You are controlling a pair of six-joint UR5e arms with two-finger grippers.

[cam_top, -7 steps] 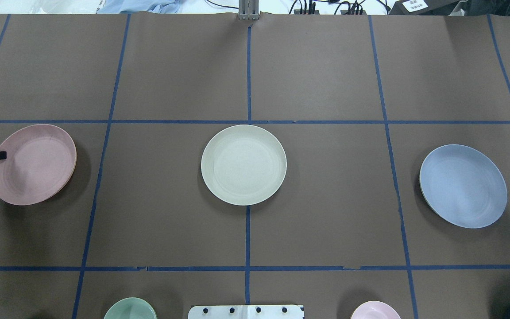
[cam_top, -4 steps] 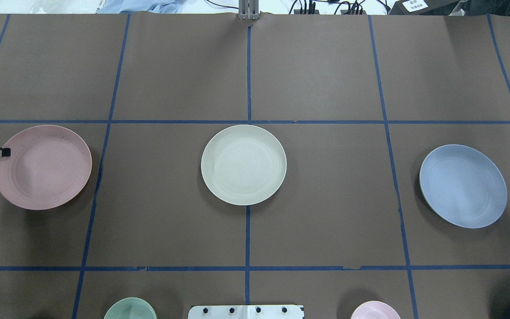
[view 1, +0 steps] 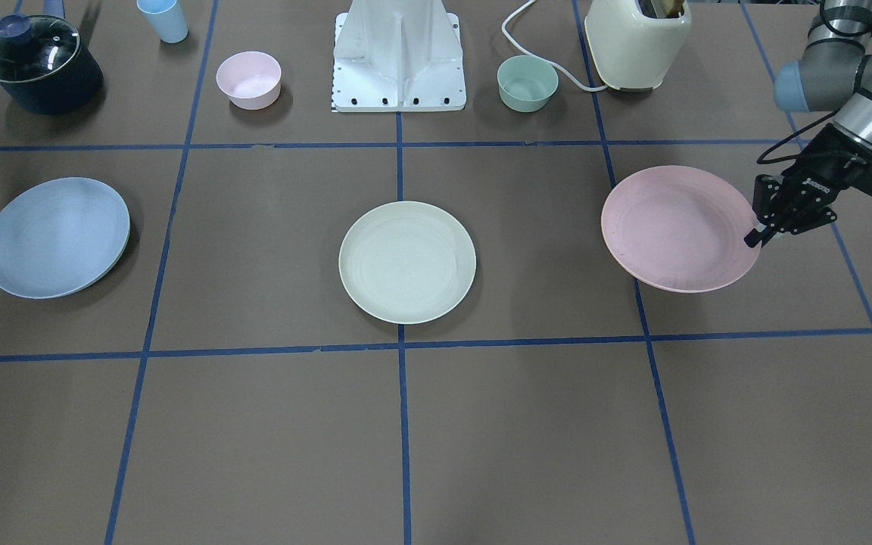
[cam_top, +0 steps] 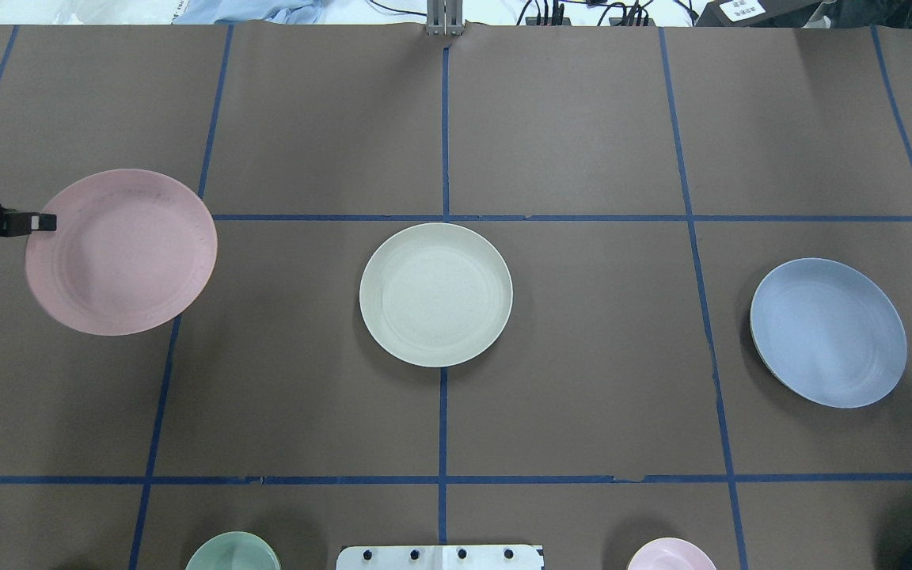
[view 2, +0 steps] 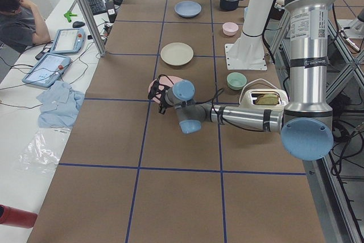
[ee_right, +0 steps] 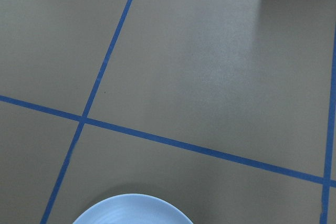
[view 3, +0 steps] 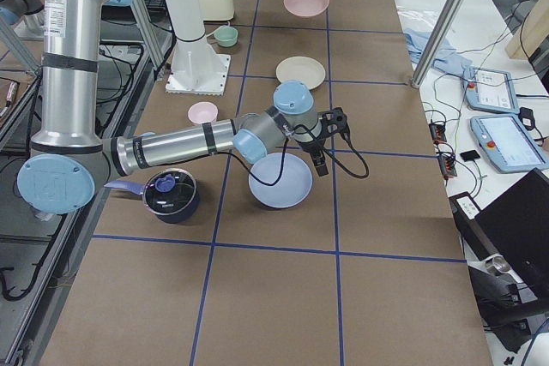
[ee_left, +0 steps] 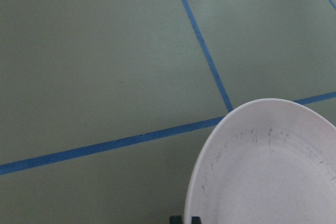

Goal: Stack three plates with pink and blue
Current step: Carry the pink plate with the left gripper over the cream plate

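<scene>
My left gripper (cam_top: 44,223) (view 1: 754,238) is shut on the rim of the pale pink plate (cam_top: 122,252) (view 1: 678,227) and holds it above the table, left of centre. The plate fills the lower right of the left wrist view (ee_left: 268,171). The cream-white plate (cam_top: 435,294) (view 1: 407,261) lies at the table's centre. The pale blue plate (cam_top: 828,332) (view 1: 56,237) lies at the right. My right gripper (view 3: 318,165) hovers by its far rim; only a black part shows at the overhead view's right edge, but it is open and empty.
A small green bowl (view 1: 527,83) and a small pink bowl (view 1: 248,79) flank the robot's base (view 1: 398,60). A cream toaster (view 1: 636,42), a dark lidded pot (view 1: 38,64) and a blue cup (view 1: 162,19) stand along the robot's side.
My left gripper has lifted the pink plate and carried it toward the far side and a little toward the centre. The cream and blue plates have not moved.
</scene>
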